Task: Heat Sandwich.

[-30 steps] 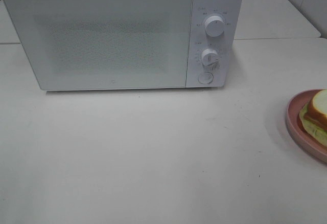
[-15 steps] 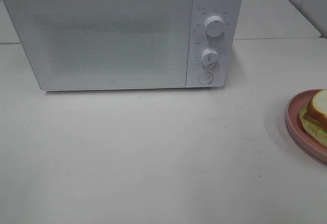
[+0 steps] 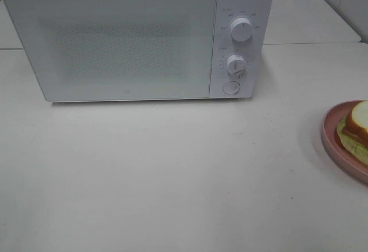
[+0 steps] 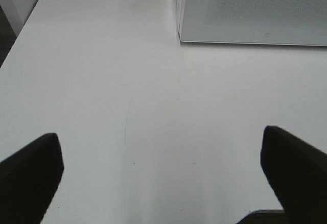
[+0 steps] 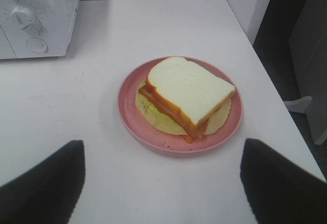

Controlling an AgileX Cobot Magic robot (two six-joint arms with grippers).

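The sandwich (image 5: 186,96), white bread with tan crust and reddish and green filling, lies on a round pink plate (image 5: 127,109). In the high view the sandwich (image 3: 356,130) and the plate (image 3: 333,138) sit at the right edge, partly cut off. The white microwave (image 3: 115,39) stands at the back with its door shut. My right gripper (image 5: 161,183) is open, above the table just short of the plate. My left gripper (image 4: 161,175) is open over bare table near the microwave's front left corner (image 4: 180,35). Neither gripper shows in the high view.
Two knobs (image 3: 242,29) and a round button (image 3: 231,87) are on the microwave's right panel. The table's right edge (image 5: 265,75) runs close beside the plate. A second table surface (image 3: 310,16) lies behind.
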